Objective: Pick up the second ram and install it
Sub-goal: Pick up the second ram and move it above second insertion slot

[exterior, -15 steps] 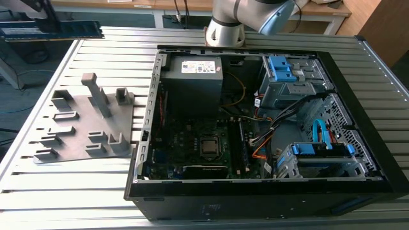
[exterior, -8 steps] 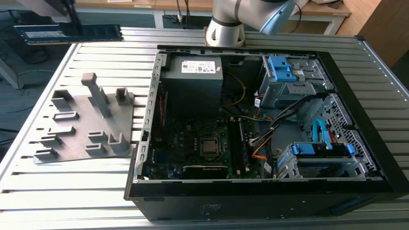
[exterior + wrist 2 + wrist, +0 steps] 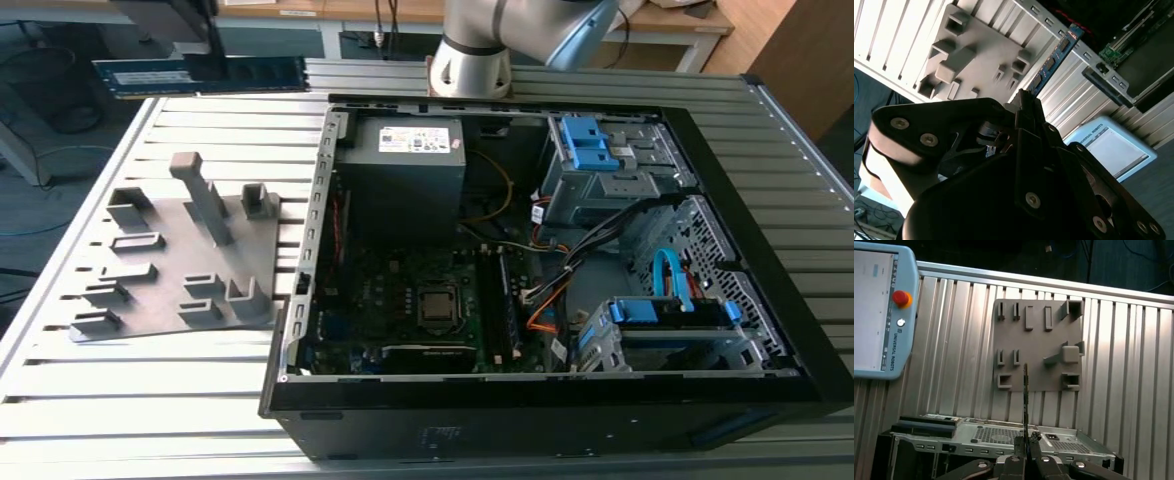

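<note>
The second ram (image 3: 200, 76), a thin dark stick with a row of chips, hangs level in the air above the table's far corner at the exterior view's left. My gripper (image 3: 204, 58) is shut on its middle from above. In the second wrist view the ram (image 3: 1054, 57) sticks out past the gripper (image 3: 1025, 101) toward the computer case. In the first wrist view the ram (image 3: 1025, 395) shows edge-on as a thin line rising from the gripper (image 3: 1026, 442). A dark stick (image 3: 506, 300) stands in a slot on the motherboard beside the processor socket (image 3: 437, 306).
An open black computer case (image 3: 534, 400) lies on the slatted metal table (image 3: 134, 400). The grey holder plate (image 3: 167, 290) with raised blocks lies at the exterior view's left of the case. A teach pendant (image 3: 879, 315) rests on the table.
</note>
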Controlling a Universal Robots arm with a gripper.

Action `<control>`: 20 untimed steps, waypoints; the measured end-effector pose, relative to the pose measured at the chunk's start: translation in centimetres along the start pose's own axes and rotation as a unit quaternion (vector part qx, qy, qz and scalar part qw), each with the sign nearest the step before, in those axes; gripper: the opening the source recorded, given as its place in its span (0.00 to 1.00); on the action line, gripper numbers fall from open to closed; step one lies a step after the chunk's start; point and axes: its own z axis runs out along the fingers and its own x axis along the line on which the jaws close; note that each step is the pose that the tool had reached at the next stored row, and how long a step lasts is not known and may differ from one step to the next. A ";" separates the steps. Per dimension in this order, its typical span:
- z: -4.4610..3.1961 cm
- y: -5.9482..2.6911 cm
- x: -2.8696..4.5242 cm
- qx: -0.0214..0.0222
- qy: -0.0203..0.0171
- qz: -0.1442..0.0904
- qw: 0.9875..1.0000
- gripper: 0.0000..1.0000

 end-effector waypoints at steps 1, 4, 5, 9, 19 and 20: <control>0.02 -0.45 0.05 0.000 0.000 0.000 1.000 0.14; 0.08 -1.80 0.18 -0.001 0.000 0.000 1.000 0.14; 0.11 -2.29 0.23 -0.001 0.000 0.000 1.000 0.14; 0.27 -4.10 0.42 -0.002 0.000 0.000 1.000 0.14; 1.22 -8.72 0.92 -0.005 0.000 0.000 1.000 0.14; 1.37 -9.18 0.98 -0.006 -0.001 0.000 1.000 0.14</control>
